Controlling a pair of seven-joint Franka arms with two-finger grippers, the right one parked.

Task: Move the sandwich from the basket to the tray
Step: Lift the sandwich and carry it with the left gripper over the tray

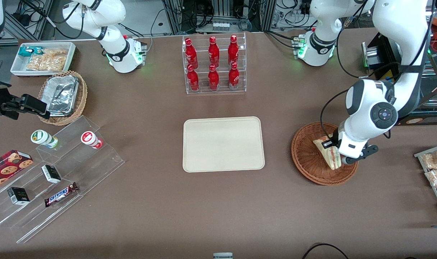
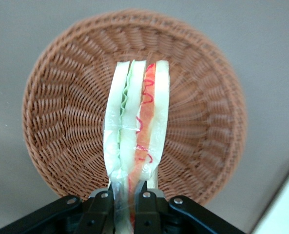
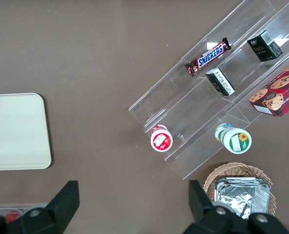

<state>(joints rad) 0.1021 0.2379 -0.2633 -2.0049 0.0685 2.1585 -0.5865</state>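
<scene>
Gripping sandwich [image 2: 137, 131] at one end, gripper [image 2: 126, 207] jaws closed on it over basket [image 2: 61, 117]; soft, light, slippery wrap, so likely squashes; tray [image 1: 224, 144] empty.

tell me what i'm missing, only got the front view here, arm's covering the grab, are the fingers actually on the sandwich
Observer: Yes. In the left wrist view the gripper is shut on the sandwich, pinching its wrapped end.
Operator: is it off the basket yet
Observer: From the wrist camera the sandwich hangs over the middle of the basket, edge-on, with green and red filling showing. I cannot tell whether it has cleared the weave.
Operator: anything on the tray i can't see
Observer: The right wrist view shows a corner of the tray, and that part is bare.
</scene>
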